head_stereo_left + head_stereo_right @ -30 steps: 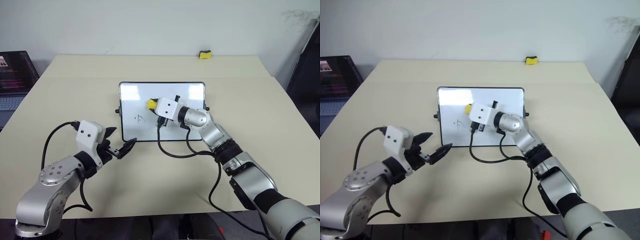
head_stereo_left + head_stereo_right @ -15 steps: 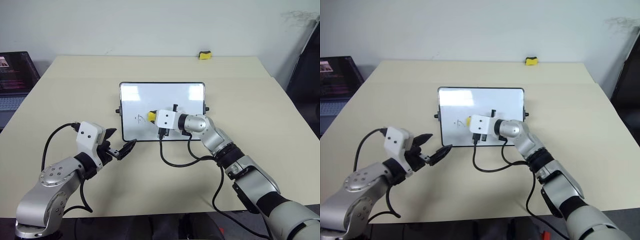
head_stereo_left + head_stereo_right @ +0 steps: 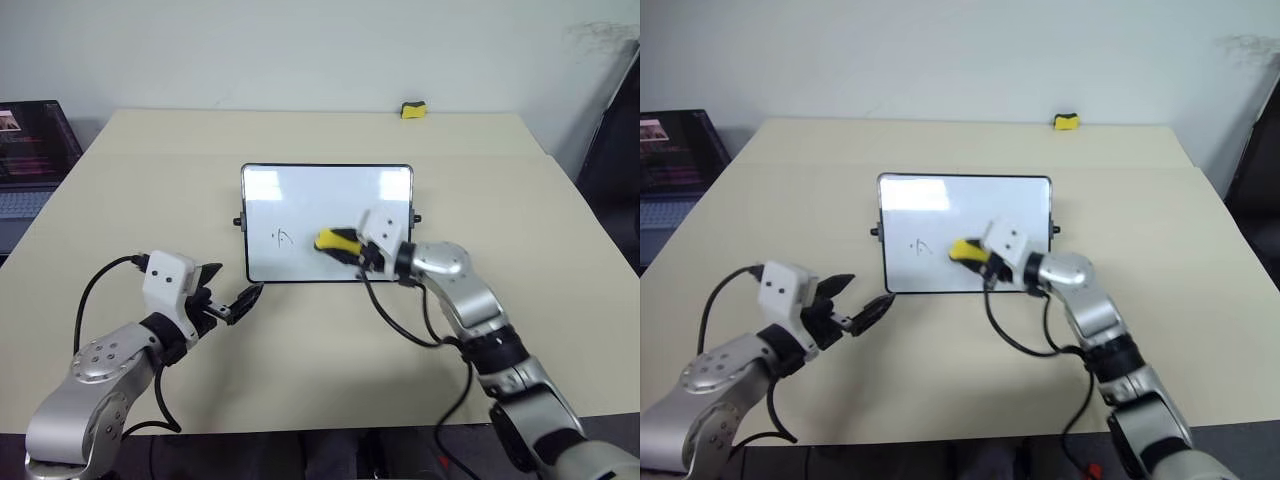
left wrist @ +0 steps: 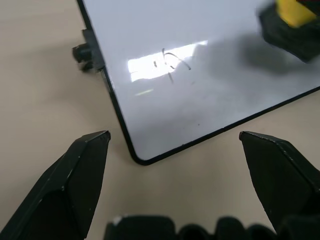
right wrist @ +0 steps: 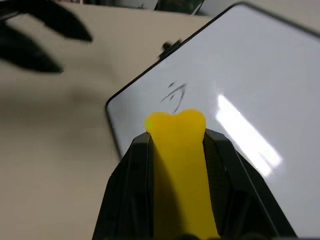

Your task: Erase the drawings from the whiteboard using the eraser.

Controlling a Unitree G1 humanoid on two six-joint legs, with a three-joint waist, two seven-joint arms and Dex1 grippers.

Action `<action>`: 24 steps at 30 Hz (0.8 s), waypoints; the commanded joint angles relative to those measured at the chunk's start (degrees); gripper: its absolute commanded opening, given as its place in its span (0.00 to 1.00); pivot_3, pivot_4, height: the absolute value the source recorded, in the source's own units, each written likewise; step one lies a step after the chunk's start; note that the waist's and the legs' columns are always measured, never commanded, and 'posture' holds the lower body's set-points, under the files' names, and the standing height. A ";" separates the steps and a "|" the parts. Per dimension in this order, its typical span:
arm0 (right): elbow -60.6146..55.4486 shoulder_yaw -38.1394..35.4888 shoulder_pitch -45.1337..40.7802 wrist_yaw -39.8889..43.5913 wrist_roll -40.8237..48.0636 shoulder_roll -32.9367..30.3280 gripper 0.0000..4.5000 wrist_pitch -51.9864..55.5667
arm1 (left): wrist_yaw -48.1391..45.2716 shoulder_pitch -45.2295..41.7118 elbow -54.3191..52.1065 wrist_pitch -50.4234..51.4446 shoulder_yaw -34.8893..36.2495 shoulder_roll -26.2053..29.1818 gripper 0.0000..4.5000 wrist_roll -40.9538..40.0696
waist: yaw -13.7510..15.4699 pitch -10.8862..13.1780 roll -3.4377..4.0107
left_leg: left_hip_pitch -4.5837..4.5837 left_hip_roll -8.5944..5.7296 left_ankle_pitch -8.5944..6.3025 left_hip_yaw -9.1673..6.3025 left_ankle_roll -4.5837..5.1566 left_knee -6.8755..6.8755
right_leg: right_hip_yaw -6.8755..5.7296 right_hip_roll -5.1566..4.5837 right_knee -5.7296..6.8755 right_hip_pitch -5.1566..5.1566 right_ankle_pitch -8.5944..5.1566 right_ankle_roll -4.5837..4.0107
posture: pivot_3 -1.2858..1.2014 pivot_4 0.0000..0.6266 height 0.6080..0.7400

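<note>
Right gripper (image 3: 352,250) is clamped on the eraser (image 3: 334,240), whose yellow tip juts out over the whiteboard (image 3: 330,190) and points toward the drawings (image 3: 282,237), just beyond the tip and not touching. Its wrist view shows the 2 black fingers hugging the yellow block, with the scribble just past its end. Left gripper (image 3: 231,304) hangs with fingers spread wide off the board's near left corner; its wrist view shows that rounded corner and bare table (image 3: 300,340) between the fingers.
</note>
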 commanded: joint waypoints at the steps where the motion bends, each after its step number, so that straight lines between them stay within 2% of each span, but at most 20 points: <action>1: -7.77 0.71 3.23 1.16 1.50 -1.98 0.23 2.34 | 1.06 0.93 -1.74 -1.40 2.91 -0.49 1.00 0.10 | -0.20 0.00 0.00 | 0.02 0.02 0.00 0.02 0.00 0.00 | 0.00 0.04 0.01 0.01 -0.01 -0.02 | 0.52 0.24 1.00; 6: -9.00 3.06 5.45 0.05 -1.55 -3.23 0.23 -0.07 | 2.24 1.62 -1.12 -1.83 3.91 -1.12 1.00 0.73 | -0.28 0.00 0.00 | 0.06 0.01 0.00 0.12 0.00 0.00 | 0.01 0.24 0.02 0.00 -0.02 -0.08 | 0.52 0.24 1.00; 14: -6.23 4.08 3.05 -2.14 -3.28 -1.46 0.23 -5.60 | 2.22 0.29 0.06 -0.15 4.54 -0.57 1.00 -1.19 | -0.22 0.00 -0.01 | 0.04 0.01 -0.01 0.16 -0.02 0.01 | 0.02 0.30 0.00 0.00 -0.03 -0.08 | 0.52 0.24 1.00; 24: 10.95 6.44 -11.20 -12.79 -12.22 7.36 0.23 -20.20 | -0.75 -1.06 1.61 1.58 3.16 2.76 1.00 -1.24 | -0.21 0.00 -0.01 | 0.05 0.02 -0.01 0.17 -0.05 0.02 | 0.03 0.46 0.02 -0.02 -0.01 -0.13 | 0.52 0.24 1.00</action>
